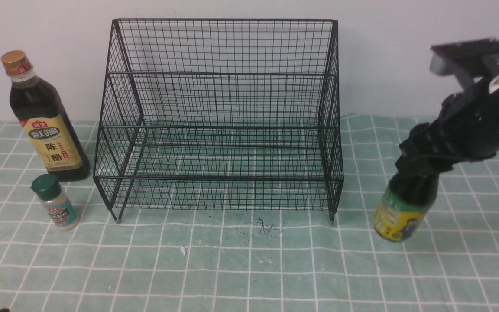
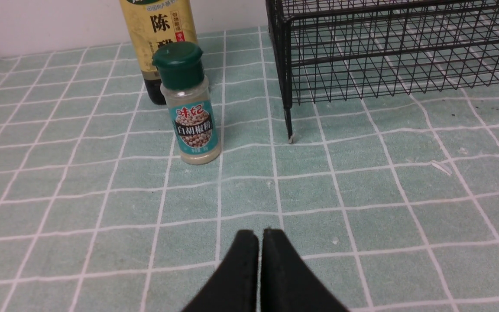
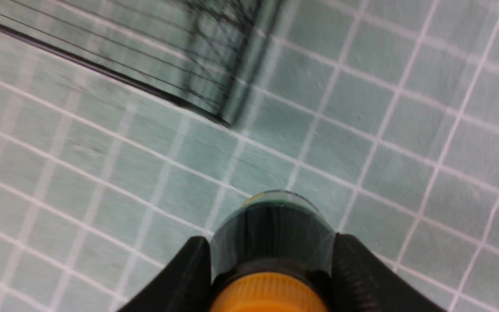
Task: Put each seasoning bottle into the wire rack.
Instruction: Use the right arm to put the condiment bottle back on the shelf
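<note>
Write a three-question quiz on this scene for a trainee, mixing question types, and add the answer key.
1. True or false: the green-capped shaker stands inside the wire rack.

2. Multiple choice: which thing is the right end effector gripping?
A) the gold-capped vinegar bottle
B) the squeeze bottle with the orange nozzle
C) the green-capped shaker

3. Fill in the blank: seen from the robot's side, the vinegar bottle stands to the ______ of the rack.

Key: 1 false; 2 B; 3 left
</note>
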